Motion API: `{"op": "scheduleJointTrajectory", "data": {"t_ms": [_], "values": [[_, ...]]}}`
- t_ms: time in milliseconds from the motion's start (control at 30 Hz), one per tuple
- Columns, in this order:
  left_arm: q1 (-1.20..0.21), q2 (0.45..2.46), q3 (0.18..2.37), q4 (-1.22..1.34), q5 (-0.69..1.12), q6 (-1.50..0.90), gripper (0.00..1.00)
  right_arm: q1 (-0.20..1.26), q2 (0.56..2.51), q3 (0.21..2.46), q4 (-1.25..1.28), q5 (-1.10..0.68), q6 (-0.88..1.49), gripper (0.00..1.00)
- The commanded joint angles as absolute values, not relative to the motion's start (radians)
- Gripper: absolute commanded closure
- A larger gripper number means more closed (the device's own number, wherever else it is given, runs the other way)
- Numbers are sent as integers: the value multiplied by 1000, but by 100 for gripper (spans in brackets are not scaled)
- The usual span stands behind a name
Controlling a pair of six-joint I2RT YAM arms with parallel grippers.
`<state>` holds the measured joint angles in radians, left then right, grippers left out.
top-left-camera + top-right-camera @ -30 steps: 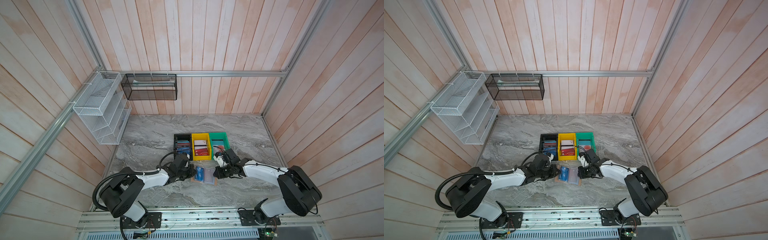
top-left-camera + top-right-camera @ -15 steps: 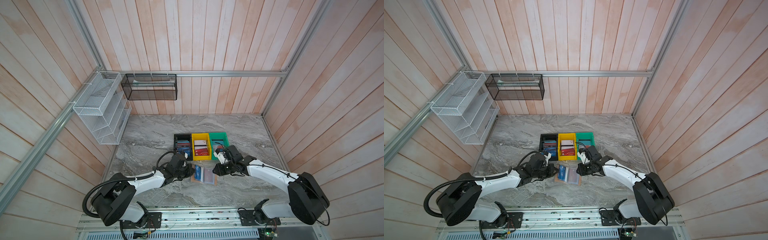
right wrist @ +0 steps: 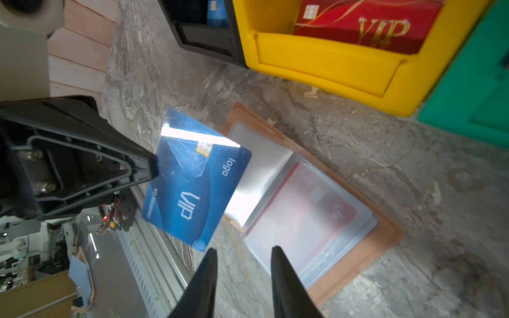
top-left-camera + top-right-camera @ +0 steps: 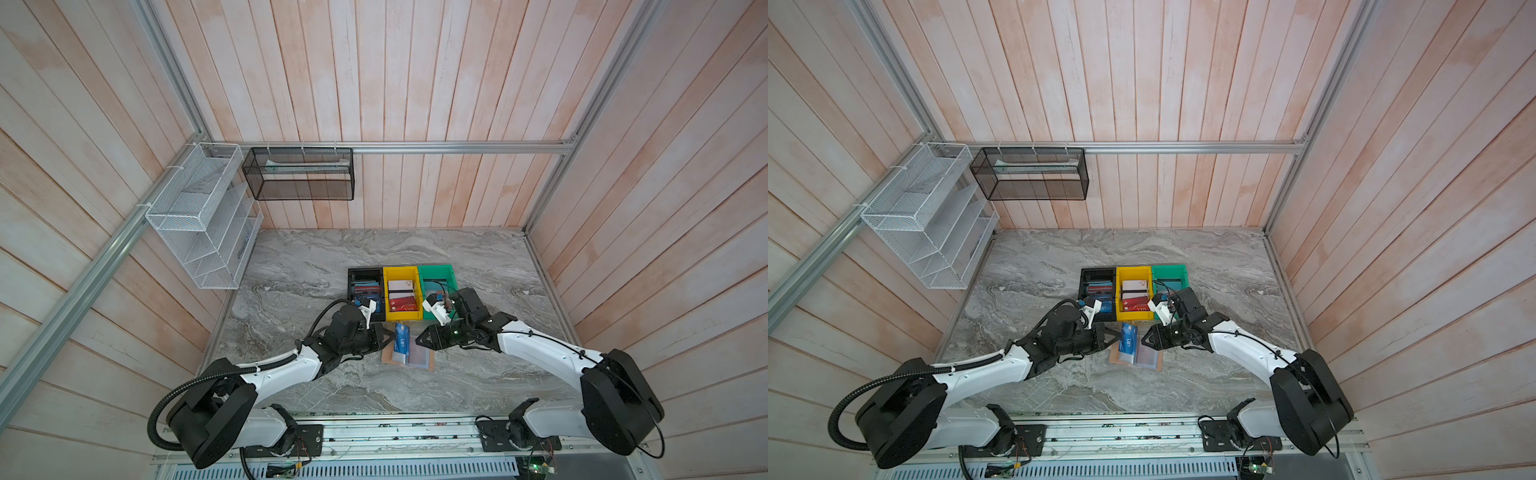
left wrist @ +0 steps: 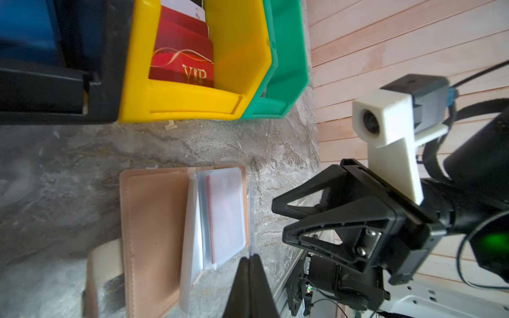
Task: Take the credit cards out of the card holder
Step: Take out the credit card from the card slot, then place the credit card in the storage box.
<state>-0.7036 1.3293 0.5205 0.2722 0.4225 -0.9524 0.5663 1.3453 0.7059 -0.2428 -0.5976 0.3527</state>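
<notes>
My left gripper (image 3: 153, 168) was clamped on one edge of the blue card (image 3: 192, 184), holding it lifted and tilted above the left half of the card holder (image 3: 385, 236). I judged that an edge pinch suited so thin and glossy a thing, and left it ready for the black bin (image 3: 206, 38), far and left. My right gripper (image 3: 243, 250) hung empty, jaws somewhat apart, at the holder's right side, probably placed to take the card.

The holder lay open and flat on the marbled table (image 3: 358, 143), just near of the yellow bin (image 3: 330, 66). Its cover looked like tan stitched leather and its clear sleeves (image 3: 261, 176) were limp and shiny. A red card (image 3: 311, 203) sat inside one sleeve, not yet taken out. Both cards looked stiff, flat and round-cornered.
</notes>
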Motion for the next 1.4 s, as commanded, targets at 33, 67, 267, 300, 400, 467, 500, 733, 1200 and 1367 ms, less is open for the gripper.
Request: {"op": "scheduleJointTrajectory", "data": {"t_ms": [33, 67, 267, 300, 400, 467, 500, 733, 1200, 1367], "values": [[-698, 1318, 487, 404, 485, -990, 100, 545, 1328, 673, -181, -694, 367, 64], [-698, 1321, 481, 426, 493, -997, 100, 541, 1325, 666, -165, -714, 372, 63], [-698, 1339, 464, 506, 516, -1023, 100, 533, 1334, 638, -87, -787, 400, 61], [-698, 1341, 460, 523, 520, -1028, 100, 531, 1337, 633, -71, -795, 406, 61], [-698, 1348, 453, 541, 520, -1035, 100, 531, 1345, 624, -27, -821, 425, 60], [-698, 1355, 450, 548, 517, -1038, 100, 530, 1350, 624, -7, -833, 433, 60], [-698, 1360, 447, 559, 519, -1042, 100, 530, 1352, 623, 2, -841, 439, 60], [-698, 1377, 446, 586, 518, -1051, 100, 530, 1368, 623, 50, -885, 455, 63], [-697, 1385, 448, 580, 519, -1049, 100, 531, 1345, 616, 101, -934, 475, 90], [-697, 1400, 445, 579, 519, -1049, 100, 528, 1312, 616, 105, -949, 476, 94]]}}
